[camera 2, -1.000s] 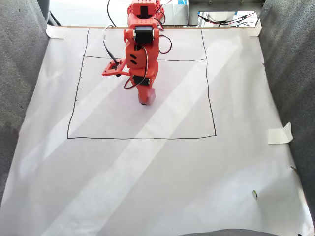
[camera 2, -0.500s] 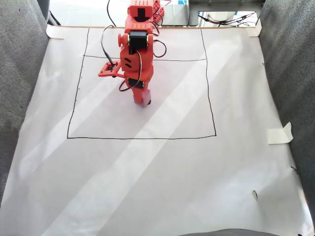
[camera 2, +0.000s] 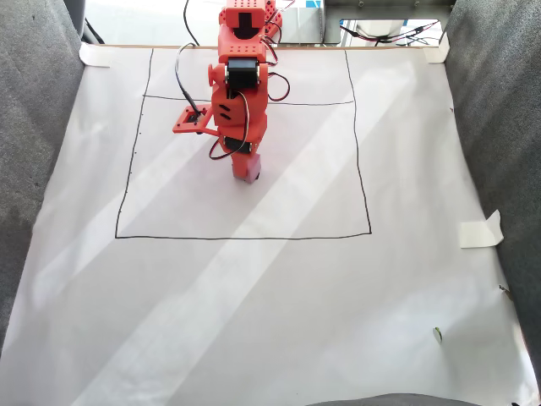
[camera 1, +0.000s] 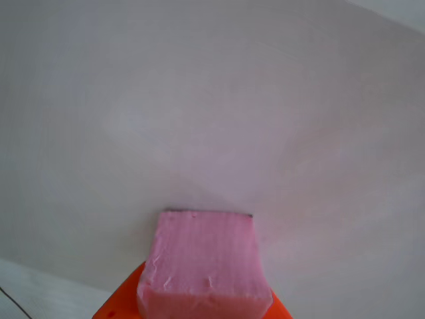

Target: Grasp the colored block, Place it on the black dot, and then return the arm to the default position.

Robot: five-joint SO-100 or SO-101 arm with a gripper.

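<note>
The small pink foam cube (camera 1: 204, 269) is held between the orange plastic gripper (camera 1: 199, 312) fingers, low over the white paper sheet (camera 2: 254, 321), inside the square drawn in thin dark lines (camera 2: 245, 237). In the other view, a thin dark edge is seen at the cube's far bottom rim, judged to be the small black inked dot (camera 1: 179, 211), almost wholly covered. A risk is noted: soft foam may cling to a finger on release and be dragged off the mark. The fixed view gives the orange arm (camera 2: 239, 93) and the cube's place in the square; the dot cannot be made out there.

Fixed cam high, facing arm (camera 2: 239, 93); other cam close behind pink block (camera 1: 204, 266).
</note>
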